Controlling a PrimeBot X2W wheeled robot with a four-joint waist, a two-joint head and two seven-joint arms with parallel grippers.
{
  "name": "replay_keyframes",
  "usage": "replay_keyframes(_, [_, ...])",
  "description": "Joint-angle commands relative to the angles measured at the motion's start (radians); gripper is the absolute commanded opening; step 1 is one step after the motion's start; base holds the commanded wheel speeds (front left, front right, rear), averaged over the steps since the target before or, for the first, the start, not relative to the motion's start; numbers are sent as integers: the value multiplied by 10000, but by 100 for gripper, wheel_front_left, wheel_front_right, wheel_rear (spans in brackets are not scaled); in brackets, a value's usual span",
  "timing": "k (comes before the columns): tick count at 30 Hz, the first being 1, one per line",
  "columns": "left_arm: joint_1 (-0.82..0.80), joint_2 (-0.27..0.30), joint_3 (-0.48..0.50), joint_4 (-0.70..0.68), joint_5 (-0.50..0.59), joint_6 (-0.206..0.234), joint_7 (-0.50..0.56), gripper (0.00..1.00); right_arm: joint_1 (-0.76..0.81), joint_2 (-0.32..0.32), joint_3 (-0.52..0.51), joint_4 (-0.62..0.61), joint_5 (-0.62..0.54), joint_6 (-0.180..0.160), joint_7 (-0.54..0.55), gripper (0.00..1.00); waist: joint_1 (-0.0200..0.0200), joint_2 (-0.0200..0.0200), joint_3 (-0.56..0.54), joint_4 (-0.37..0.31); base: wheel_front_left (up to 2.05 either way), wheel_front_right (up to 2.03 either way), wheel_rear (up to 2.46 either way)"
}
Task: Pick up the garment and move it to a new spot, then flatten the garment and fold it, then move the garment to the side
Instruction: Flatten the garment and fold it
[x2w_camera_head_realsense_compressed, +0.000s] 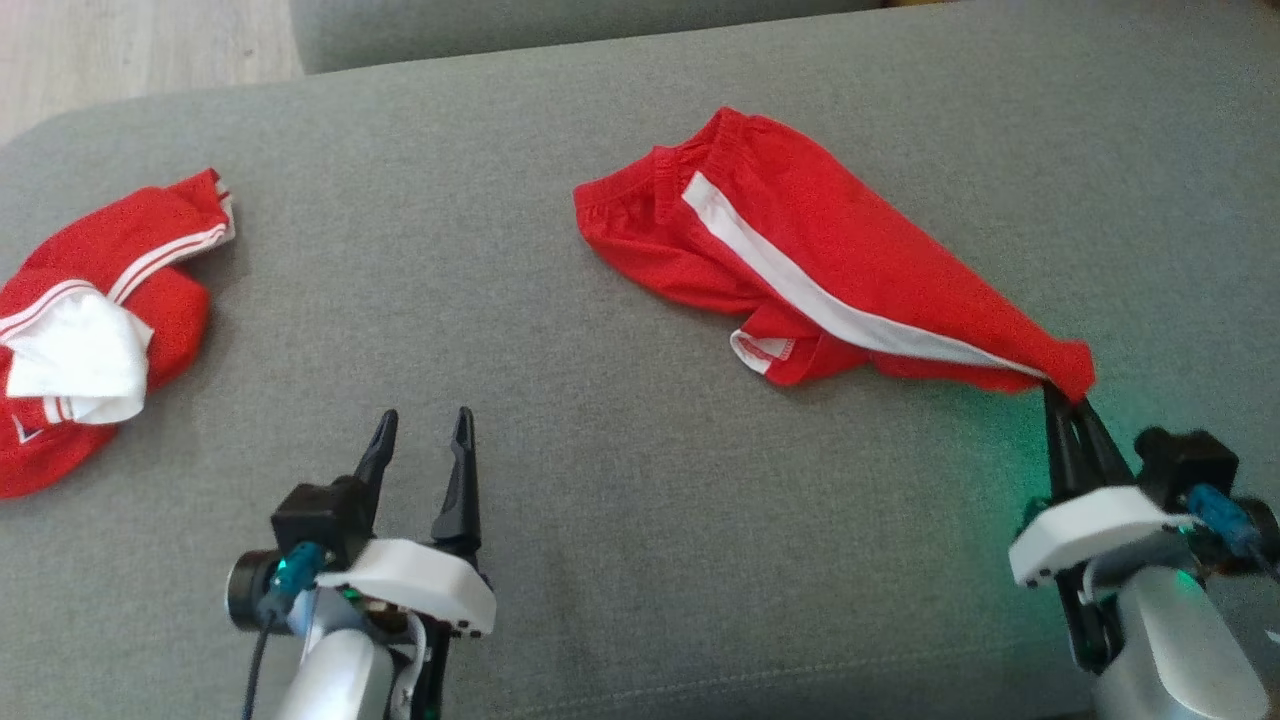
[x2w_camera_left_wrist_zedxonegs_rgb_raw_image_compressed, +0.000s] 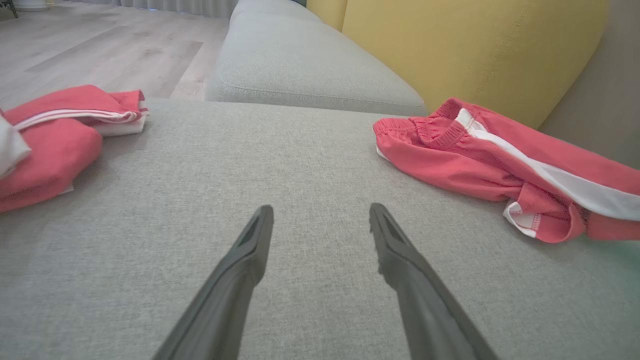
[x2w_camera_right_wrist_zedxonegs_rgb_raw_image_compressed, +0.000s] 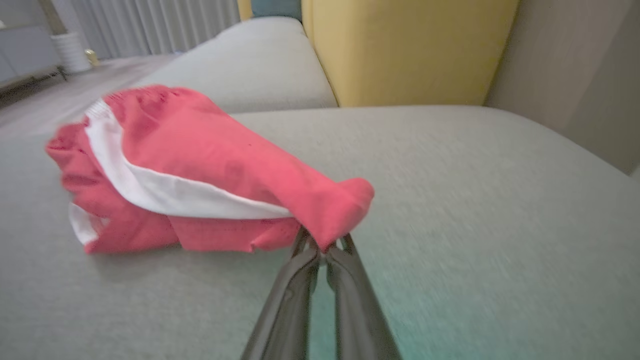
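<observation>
On a grey fabric sofa cushion, red shorts with a white side stripe stretch lengthwise away from the right claw, which pinches their near corner, with the waistband at the far end. The left claw stands spread, well apart from them.

Grey sofa, yellow cushion, wooden floor
</observation>
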Motion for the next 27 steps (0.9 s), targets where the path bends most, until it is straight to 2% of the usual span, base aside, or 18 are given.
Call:
replay_keyframes(1, [-429,128,159,-253,-29,-41,-53,100,-165,-71,8,27,-143,-9,-38,100,0,-1,81,-45,0,0,0])
replay_keyframes(5, [-677,128,-158,-226,40,-121,-53,100,-300,227,-219,175,-339,-9,-38,100,0,-1,340,-145,0,0,0])
replay_keyframes(10, [-1306,128,-529,-233,183,-289,-53,100,-279,526,-198,-271,-230,-9,-38,100,0,-1,748,-403,0,0,0])
replay_keyframes(13, [-2189,128,-925,-121,315,-542,-53,100,-310,611,102,-672,-61,-9,-38,100,0,-1,1115,-713,0,0,0])
replay_keyframes(20, [-3583,127,-1385,252,473,-820,-53,100,-491,630,778,-1009,621,-9,-38,100,0,-1,1515,-1224,0,0,0])
replay_keyframes(27, [-4907,127,-1683,1624,430,-1150,-53,100,-712,632,1343,-1292,1160,-9,-38,100,0,-1,1872,-1662,0,0,0])
